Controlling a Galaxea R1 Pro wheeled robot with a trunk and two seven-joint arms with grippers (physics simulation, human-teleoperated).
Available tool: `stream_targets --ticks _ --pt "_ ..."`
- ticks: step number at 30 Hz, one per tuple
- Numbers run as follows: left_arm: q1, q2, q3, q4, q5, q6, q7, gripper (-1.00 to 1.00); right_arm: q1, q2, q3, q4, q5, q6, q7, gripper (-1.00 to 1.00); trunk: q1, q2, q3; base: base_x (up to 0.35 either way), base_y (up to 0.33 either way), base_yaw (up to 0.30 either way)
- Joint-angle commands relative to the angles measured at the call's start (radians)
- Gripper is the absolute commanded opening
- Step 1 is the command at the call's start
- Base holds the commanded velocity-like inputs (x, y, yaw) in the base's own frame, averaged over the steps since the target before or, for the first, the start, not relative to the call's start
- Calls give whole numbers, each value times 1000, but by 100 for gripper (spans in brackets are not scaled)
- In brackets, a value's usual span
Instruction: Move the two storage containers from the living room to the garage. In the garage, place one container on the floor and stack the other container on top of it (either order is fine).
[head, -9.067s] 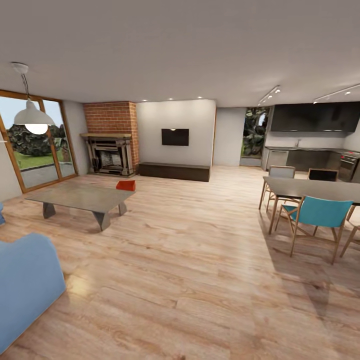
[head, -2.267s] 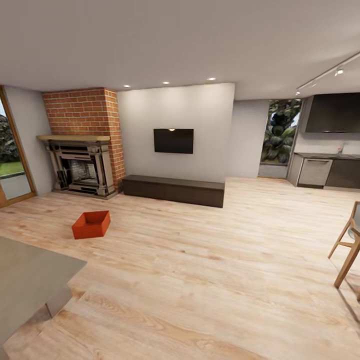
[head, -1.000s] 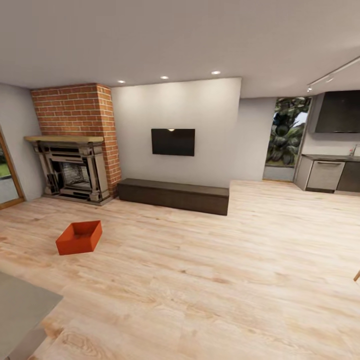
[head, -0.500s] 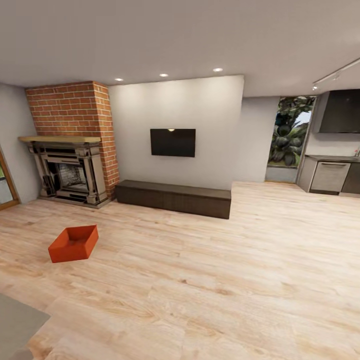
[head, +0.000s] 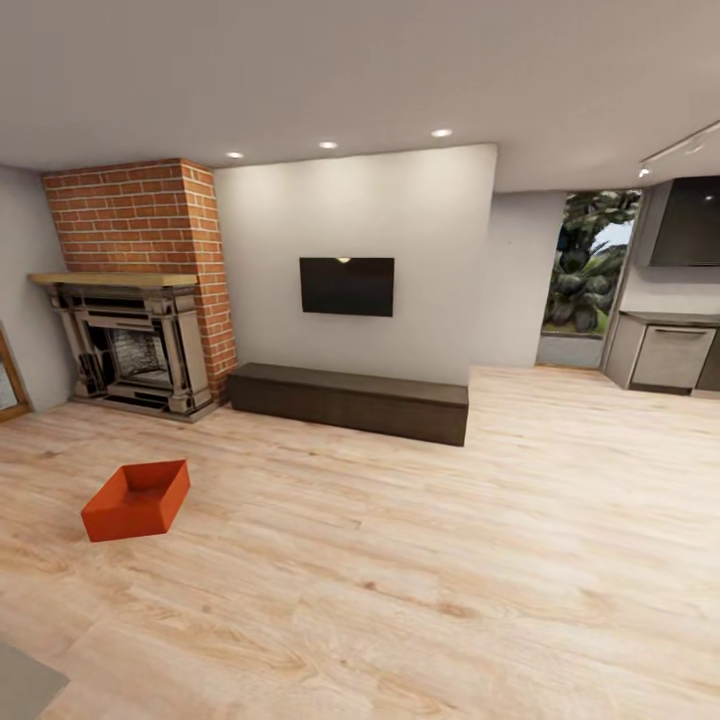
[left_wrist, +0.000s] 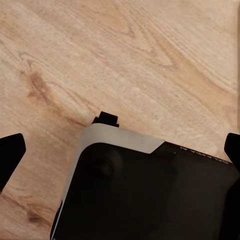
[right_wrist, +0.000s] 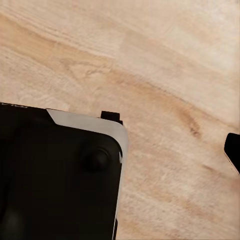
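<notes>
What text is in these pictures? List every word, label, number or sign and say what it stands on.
No text reads clearly.
Faint pale lettering on the edge of the dark robot body, left wrist view: too blurred to read.
A similar faint mark on that body's edge in the right wrist view: too blurred to read.
The storage container and the wall screen: no marking to be seen.

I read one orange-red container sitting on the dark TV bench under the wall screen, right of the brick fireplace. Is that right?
Not quite. The head view shows the orange-red container on the light wood plank floor, out in front of the brick fireplace, well apart from the dark TV bench. The bench does sit under the wall screen, right of the fireplace.
</notes>
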Motion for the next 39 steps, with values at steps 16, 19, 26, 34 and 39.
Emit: stream_targets --ticks 16,19,26,34,39 --pt "-1 0 -9 0 8 6 3 100 -1 -2 9 3 -9 -6 4 100 1 -1 -2 323 0 85" --pt "-1 0 -9 0 8 5 3 100 -1 -2 8 3 -9 -6 4 100 1 -1 -2 323 0 149" --pt "-1 -1 -9 0 8 3 3 100 -1 -1 9 3 -9 -6 4 100 1 -1 -2 323 0 151" --pt "-1 -2 -9 0 8 1 3 100 -1 0 10 3 -9 -6 4 100 1 -1 -2 323 0 66" --pt "-1 -1 -9 0 8 0 3 100 -1 0 10 3 -9 -6 4 100 1 -1 -2 323 0 4"
